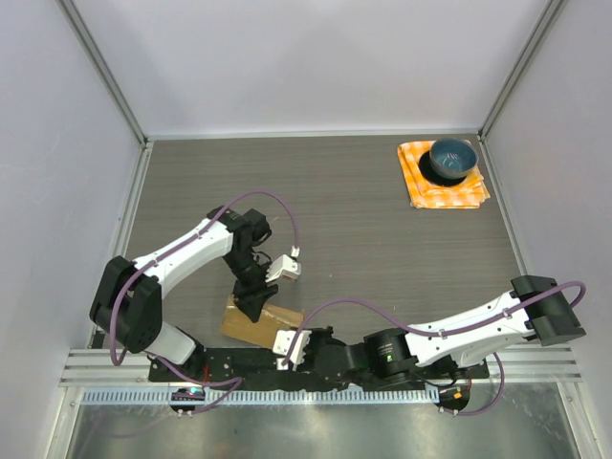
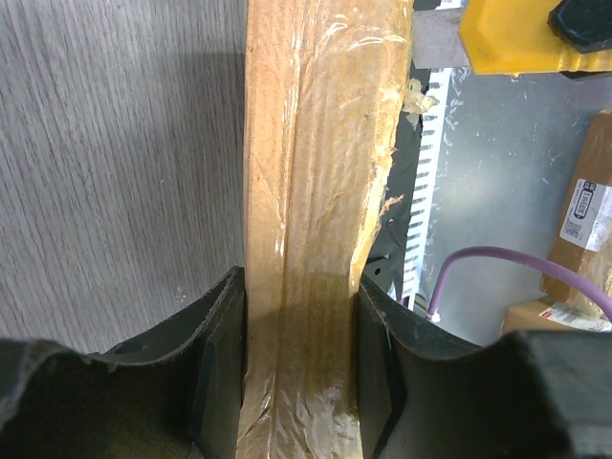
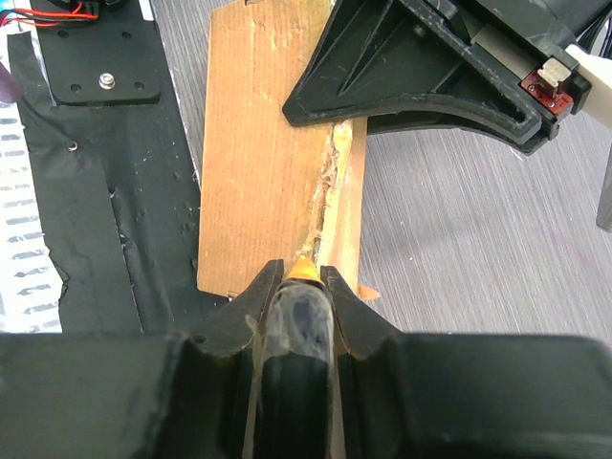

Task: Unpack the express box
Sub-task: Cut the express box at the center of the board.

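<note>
The express box [image 1: 260, 323], a flat brown carton with glossy tape, lies at the table's near edge between the arm bases. My left gripper [image 1: 251, 301] comes down on its far end. In the left wrist view the box [image 2: 325, 143] fills the gap of that gripper [image 2: 301, 373], and both pads press its sides. My right gripper [image 1: 292, 346] is shut on a yellow and black box cutter. The tip sits at the near end of a torn seam running along the box [image 3: 258, 163]. The left gripper [image 3: 421, 67] shows at the far end of the box.
A blue bowl [image 1: 451, 160] stands on an orange checked cloth [image 1: 421, 186] at the far right corner. A slotted metal rail [image 1: 316, 392] and a black base plate [image 3: 105, 57] border the box on the near side. Purple cables [image 1: 277, 203] loop over both arms.
</note>
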`<act>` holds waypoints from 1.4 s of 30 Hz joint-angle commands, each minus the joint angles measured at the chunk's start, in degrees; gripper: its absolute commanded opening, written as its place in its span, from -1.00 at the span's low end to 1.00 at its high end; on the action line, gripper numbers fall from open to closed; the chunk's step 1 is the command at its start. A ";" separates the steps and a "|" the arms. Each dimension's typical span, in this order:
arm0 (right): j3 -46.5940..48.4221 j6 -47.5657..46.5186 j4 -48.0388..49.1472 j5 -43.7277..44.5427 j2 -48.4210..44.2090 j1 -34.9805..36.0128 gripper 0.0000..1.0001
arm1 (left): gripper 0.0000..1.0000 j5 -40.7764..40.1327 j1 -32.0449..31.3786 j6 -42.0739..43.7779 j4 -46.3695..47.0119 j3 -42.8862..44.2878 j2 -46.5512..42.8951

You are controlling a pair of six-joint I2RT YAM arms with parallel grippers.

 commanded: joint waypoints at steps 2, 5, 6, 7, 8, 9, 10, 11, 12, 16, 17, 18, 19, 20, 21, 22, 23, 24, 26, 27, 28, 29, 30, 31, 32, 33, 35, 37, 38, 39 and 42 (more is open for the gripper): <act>-0.10 5.89 -14.69 -1.25 1.54 1.58 -0.99 | -0.12 -2.56 2.42 1.55 -7.02 0.05 -2.30; 0.43 6.95 -16.53 -1.86 1.80 1.75 -0.99 | -0.13 -2.56 2.78 1.81 -6.76 -0.22 -2.04; 0.70 7.56 -17.41 -2.30 2.23 1.84 -0.98 | -0.14 -2.73 2.78 1.81 -6.76 -0.30 -1.87; 0.96 7.91 -17.76 -2.56 2.41 1.84 -0.99 | -0.14 -2.91 2.87 1.81 -6.58 -0.31 -1.60; 1.05 8.18 -18.11 -2.65 2.59 1.93 -0.99 | -0.14 -3.08 3.13 1.99 -6.67 -0.31 -1.60; 1.31 8.62 -18.64 -2.91 2.85 1.93 -0.99 | -0.14 -3.26 3.22 1.99 -6.67 -0.31 -1.69; 1.40 8.71 -19.17 -2.83 2.94 1.93 -0.99 | -0.14 -3.35 3.31 2.16 -6.67 -0.31 -1.78; 1.40 8.71 -19.26 -2.83 2.94 1.93 -0.99 | -0.14 -3.52 3.65 2.51 -6.76 -0.39 -1.78; 1.31 8.71 -19.61 -2.65 2.85 1.93 -0.98 | -0.15 -3.52 3.74 2.60 -6.85 -0.48 -1.86; 1.14 8.71 -19.61 -2.48 2.94 1.93 -0.99 | -0.15 -3.96 3.75 3.13 -7.11 -1.01 -2.22; 1.31 8.71 -19.53 -2.56 3.12 1.93 -0.99 | -0.16 -4.57 3.75 3.22 -7.11 -1.27 -2.22; 1.40 8.71 -19.52 -2.56 3.20 1.93 -0.99 | -0.16 -5.01 3.83 3.39 -7.20 -1.53 -2.30; 1.49 8.71 -19.61 -2.74 3.55 1.93 -0.99 | -0.17 -5.45 3.83 3.48 -7.20 -1.62 -2.39; 1.92 8.71 -19.79 -2.74 3.90 1.93 -0.99 | -0.17 -6.50 4.01 3.74 -7.11 -1.89 -2.74; 2.19 9.93 -20.14 -2.74 4.26 1.93 -0.99 | -0.17 -7.03 4.27 4.10 -7.02 -2.32 -3.00; 2.19 10.11 -20.14 -2.83 5.30 1.93 -0.99 | -0.17 -7.39 4.79 4.27 -7.02 -2.59 -3.09; 2.45 10.03 -20.23 -2.83 5.92 2.02 -0.98 | -0.17 -7.65 5.06 4.54 -7.20 -2.77 -3.53; 2.63 10.03 -20.14 -2.74 6.71 1.84 -0.99 | -0.18 -8.09 5.41 4.89 -7.28 -3.03 -3.62; 2.89 9.94 -20.23 -2.30 8.64 1.75 -0.99 | -0.18 -8.62 5.85 5.06 -7.46 -3.29 -3.71; 2.89 9.85 -19.97 -2.30 8.92 1.67 -0.99 | -0.18 -9.32 5.85 5.24 -7.37 -3.47 -3.71; 2.89 9.85 -19.62 -2.39 9.18 1.58 -0.99 | -0.19 -9.67 5.94 5.33 -7.20 -3.73 -3.88; 2.72 9.94 -19.44 -2.39 9.27 1.40 -0.99 | -0.18 -9.94 5.94 5.33 -7.28 -3.91 -3.89; 2.63 9.94 -19.09 -2.39 9.18 1.31 -0.99 | -0.19 -10.03 6.03 5.42 -7.37 -3.82 -3.97; 2.46 9.85 -19.00 -2.56 9.18 1.31 -0.99 | -0.19 -10.55 6.12 5.68 -7.46 -4.00 -3.89; 2.11 9.85 -19.00 -2.65 9.09 1.23 -0.99 | -0.20 -10.90 6.21 5.85 -7.37 -4.26 -4.06; 2.02 9.85 -19.08 -2.91 9.09 1.14 -0.98 | -0.20 -11.17 6.29 5.94 -7.29 -4.35 -4.06; 2.02 9.76 -19.09 -3.18 9.01 1.14 -0.99 | -0.21 -12.57 6.64 6.73 -7.37 -4.78 -4.15; 2.10 9.50 -19.17 -3.44 9.27 1.05 -0.99 | -0.21 -13.97 7.17 7.26 -7.29 -5.31 -4.50; 2.28 9.41 -19.35 -3.53 9.27 1.05 -0.99 | -0.22 -14.42 7.35 7.61 -7.11 -5.66 -4.50; 2.28 9.06 -19.44 -4.05 9.62 0.96 -0.99 | -0.23 -14.86 7.61 7.79 -7.11 -5.93 -4.76; 2.54 9.06 -19.70 -5.02 10.32 0.17 -0.99 | -0.23 -16.53 7.96 8.23 -6.85 -6.37 -5.29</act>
